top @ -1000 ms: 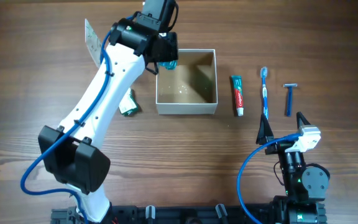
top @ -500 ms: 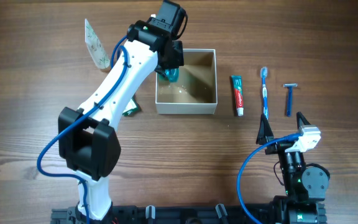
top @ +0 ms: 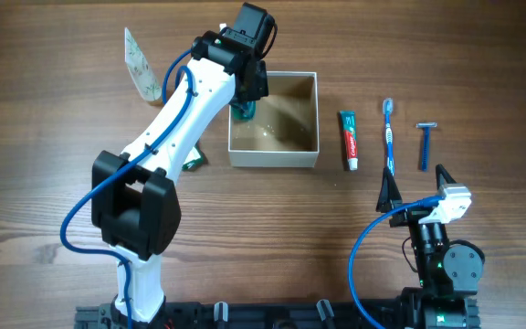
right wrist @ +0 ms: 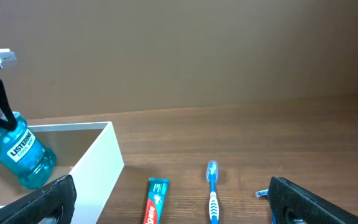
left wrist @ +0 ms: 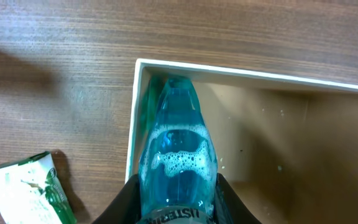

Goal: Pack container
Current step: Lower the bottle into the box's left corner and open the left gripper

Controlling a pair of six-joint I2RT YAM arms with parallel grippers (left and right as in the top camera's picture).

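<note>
Container (top: pixel 273 159) sits mid-desk (top: pixel 53 183), open top up, directly under the left tool (left wrist: pixel 178 208). Left tool is clenched on a blue mouthwash bottle (left wrist: pixel 178 149). The bottle tilts with its long axis running from the tool down into the box, along the left wall. Can't tell if the base touches the floor. Next move likely lower and release. Left arm is much nearer. Right tool (top: pixel 415 183) is spread wide and holds nothing, parked near the toothbrush (top: pixel 389 137), toothpaste (top: pixel 348 140) and razor (top: pixel 425 146), all right of the container.

Matt wood-grain table (top: pixel 26 137), clear glossy plastic mouthwash bottle (left wrist: pixel 178 155), matt cardboard container (top: pixel 274 159)
</note>
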